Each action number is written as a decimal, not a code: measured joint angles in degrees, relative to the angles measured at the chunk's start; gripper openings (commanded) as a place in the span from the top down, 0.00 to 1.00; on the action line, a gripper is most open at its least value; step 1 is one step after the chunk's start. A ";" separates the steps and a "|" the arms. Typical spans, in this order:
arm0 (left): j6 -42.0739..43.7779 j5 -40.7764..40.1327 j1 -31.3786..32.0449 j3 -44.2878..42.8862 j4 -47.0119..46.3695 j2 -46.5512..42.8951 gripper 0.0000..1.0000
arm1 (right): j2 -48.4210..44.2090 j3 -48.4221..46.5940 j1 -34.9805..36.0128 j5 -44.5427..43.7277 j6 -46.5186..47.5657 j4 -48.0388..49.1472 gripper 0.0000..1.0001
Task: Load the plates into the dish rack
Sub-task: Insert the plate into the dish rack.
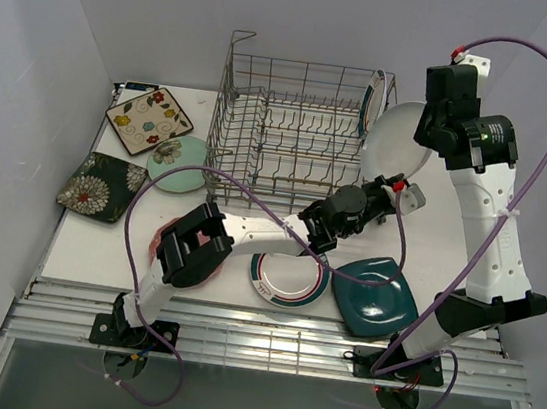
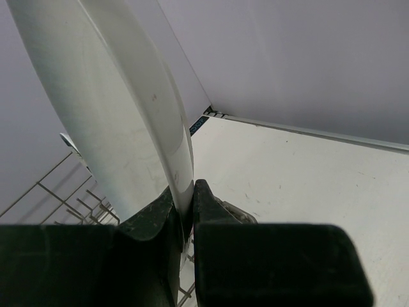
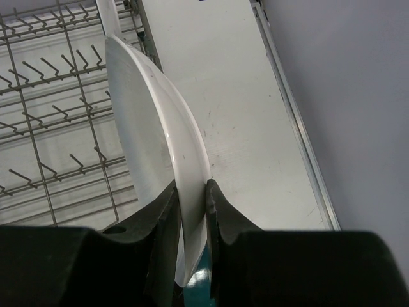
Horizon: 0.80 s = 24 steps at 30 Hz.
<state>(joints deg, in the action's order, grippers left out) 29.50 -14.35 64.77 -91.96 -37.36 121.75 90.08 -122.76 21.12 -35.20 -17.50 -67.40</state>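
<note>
one large grey metal wire dish rack (image 1: 298, 132). eight plates in all: one white oval plate (image 1: 400, 141), two round plates with teal and red rims (image 1: 288, 285), the second of them (image 1: 373, 89), one dark teal square plate (image 1: 374, 297), one pink dotted plate (image 1: 158, 240), one mint round plate (image 1: 178, 164), one cream floral square plate (image 1: 149, 120), one dark floral square plate (image 1: 101, 187). two white-and-black robot arms, a left arm (image 1: 250, 232) and a right arm (image 1: 488, 223).

Plain white walls (image 1: 278, 14) close me in on three sides; below me lies a scuffed white tabletop (image 3: 211, 96), evenly and softly lit.
</note>
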 measured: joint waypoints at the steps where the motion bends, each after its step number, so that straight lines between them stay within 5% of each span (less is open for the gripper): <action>1: -0.46 0.31 -0.20 -0.39 0.17 0.17 1.00 | 0.44 -0.48 0.00 -0.28 0.15 0.13 0.92; 24: -5.84 -1.73 -2.40 -5.79 1.40 5.81 1.00 | 7.65 -1.22 -0.13 0.83 7.63 6.38 0.92</action>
<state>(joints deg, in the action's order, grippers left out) 23.66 -16.08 62.37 -97.76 -35.97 127.57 97.73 -123.98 20.99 -34.37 -9.87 -61.01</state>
